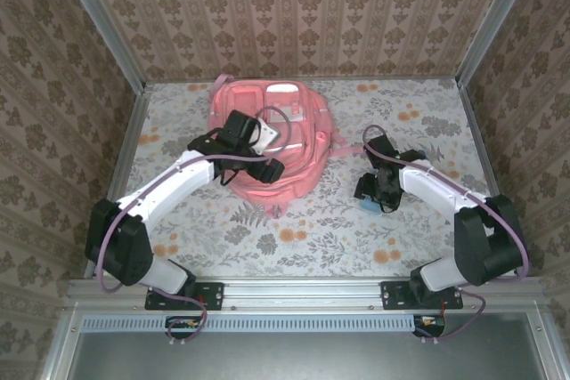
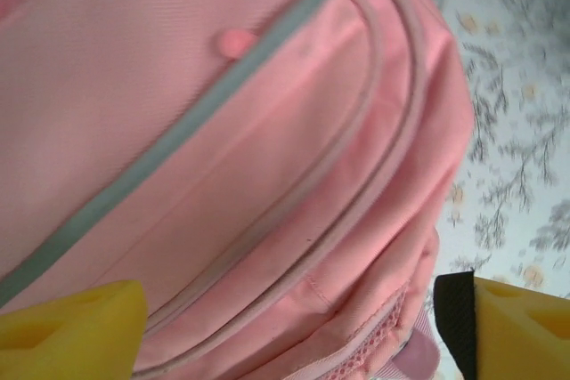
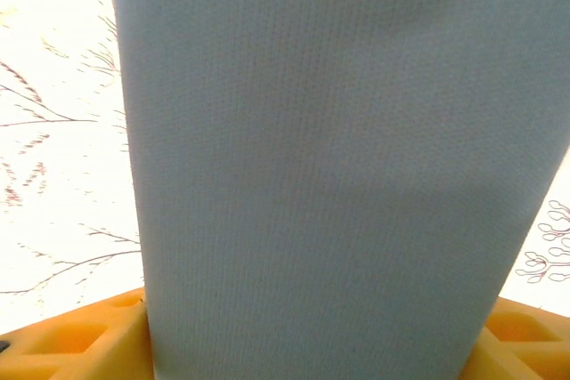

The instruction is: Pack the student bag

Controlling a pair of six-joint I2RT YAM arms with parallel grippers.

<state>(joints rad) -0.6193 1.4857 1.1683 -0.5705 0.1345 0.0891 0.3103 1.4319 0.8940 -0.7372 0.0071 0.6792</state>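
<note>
The student bag point(image 1: 267, 131), a large salmon-pink backpack with a pale stripe, lies flat at the back middle of the table. My left gripper point(image 1: 256, 150) hovers over its near half. In the left wrist view its yellow fingers point(image 2: 71, 331) stand wide apart, open, with the bag's zipped seams point(image 2: 294, 220) bulging between them. My right gripper point(image 1: 378, 191) points down at a small teal case point(image 1: 367, 205) on the table, right of the bag. In the right wrist view the case point(image 3: 329, 175) spans the whole gap between the orange fingers point(image 3: 80, 344); whether they touch it is hidden.
The floral tablecloth point(image 1: 294, 238) covers the table. Metal rails and patterned walls close in the left, right and back sides. The bag's strap point(image 1: 343, 147) trails toward the right arm.
</note>
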